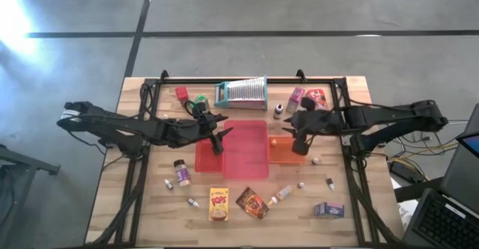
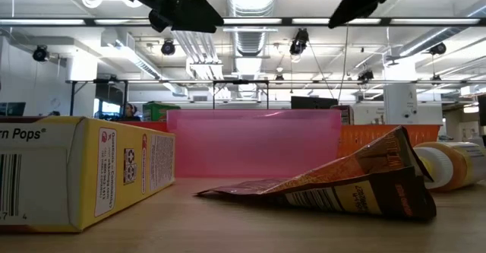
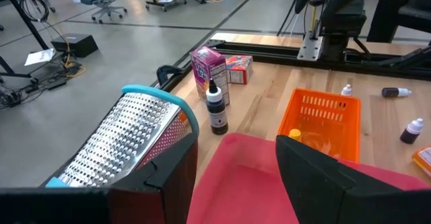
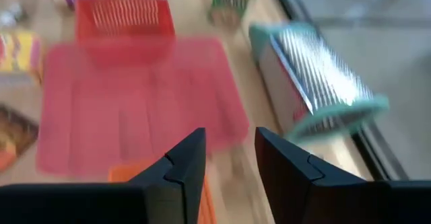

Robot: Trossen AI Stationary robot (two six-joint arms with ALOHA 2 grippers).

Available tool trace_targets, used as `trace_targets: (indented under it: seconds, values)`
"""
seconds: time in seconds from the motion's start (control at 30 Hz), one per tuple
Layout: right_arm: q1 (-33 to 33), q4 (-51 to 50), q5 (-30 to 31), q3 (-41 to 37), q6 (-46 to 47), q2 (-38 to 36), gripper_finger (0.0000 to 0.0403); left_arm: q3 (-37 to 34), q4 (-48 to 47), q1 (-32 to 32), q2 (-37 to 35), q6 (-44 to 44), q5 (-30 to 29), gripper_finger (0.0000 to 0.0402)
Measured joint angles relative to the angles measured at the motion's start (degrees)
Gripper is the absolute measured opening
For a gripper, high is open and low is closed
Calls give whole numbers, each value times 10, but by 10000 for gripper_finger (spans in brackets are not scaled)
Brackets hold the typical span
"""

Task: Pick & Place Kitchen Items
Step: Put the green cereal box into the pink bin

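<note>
Yellow cardboard cereal box (image 1: 218, 204) lies flat near the table's front edge, a crinkled brown foil packet (image 1: 252, 203) just beside it. Left gripper (image 1: 218, 143) hangs half open and empty over the red tray (image 1: 206, 159); right gripper (image 1: 301, 143), over the orange tray (image 1: 282, 152), holds nothing, fingers narrowly parted.

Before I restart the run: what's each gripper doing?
Left gripper: open, empty, above the red tray.
Right gripper: open, empty, near the orange basket.
</note>
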Motion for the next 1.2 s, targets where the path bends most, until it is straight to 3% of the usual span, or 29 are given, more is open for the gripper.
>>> trace_targets:
  seconds: [0.13, 0.27, 0.57, 0.87, 1.2]
  values:
    - [0, -105, 0, 58, 32, 25, 106, 0, 0, 0, 0, 0, 0, 207]
    - [-1, -145, 0, 90, 31, 46, 92, 0, 0, 0, 0, 0, 0, 207]
    - [-74, -158, -1, 83, 14, 56, 78, 0, 1, 0, 0, 0, 0, 207]
    - [-179, -145, -39, 70, -23, 72, 105, 0, -27, 0, 0, -37, 3, 207]
    - [-185, -120, -47, 54, -32, 62, 128, 0, -82, 1, 0, -14, 3, 207]
